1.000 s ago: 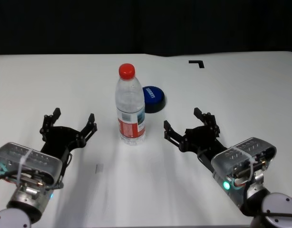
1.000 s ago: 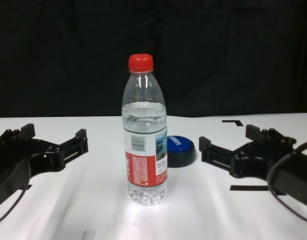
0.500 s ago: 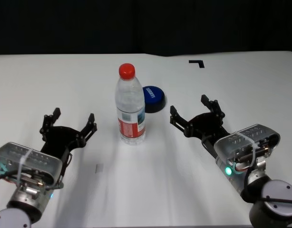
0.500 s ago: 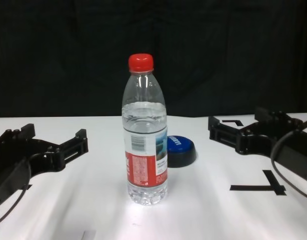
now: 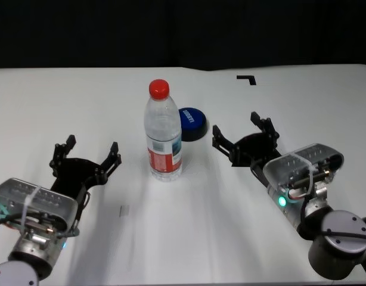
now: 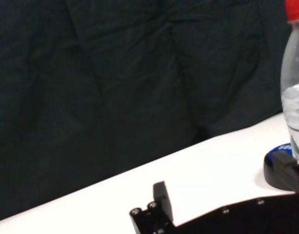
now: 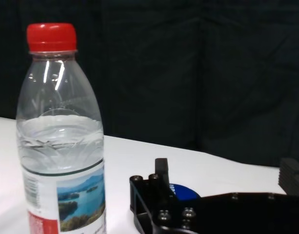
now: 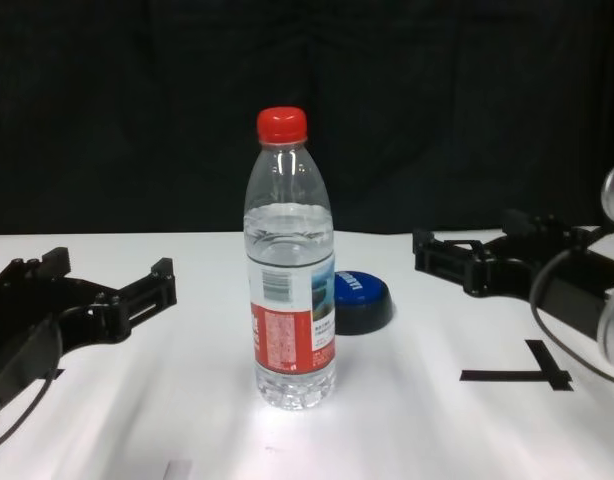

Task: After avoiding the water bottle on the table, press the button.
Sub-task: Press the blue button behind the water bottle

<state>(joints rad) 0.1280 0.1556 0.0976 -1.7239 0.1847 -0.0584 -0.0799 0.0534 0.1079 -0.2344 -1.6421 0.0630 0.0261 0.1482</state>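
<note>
The button (image 5: 192, 123) sits on the white desk (image 5: 326, 101) toward its far middle, tucked just behind the water bottle (image 5: 163, 132) and a little to its right, so from my chest view the bottle's body overlaps its left edge. The bottle stands upright, cap on, and nothing touches it.

What has changed over the last second is all on my right side. The right gripper (image 5: 244, 136) started level with the bottle's base, nearer the desk's front edge, and has since lifted and pushed away from me toward the far edge, swinging round so its spread fingers now point leftward at the button. It holds nothing, and its fingers stand wide apart. In the right wrist view the blue dome shows just past one fingertip (image 7: 160, 168), with the bottle off to the side of the line of travel.

I read that as the detour nearly done: the arm has gone round the bottle's right side, not across it, and the approach now looks clear. Remaining is to come over the dome and press down, keeping the inner finger away from the bottle's label.

The left gripper (image 5: 90, 149) lies unmoved near the desk's front left, fingers wide open, empty.
</note>
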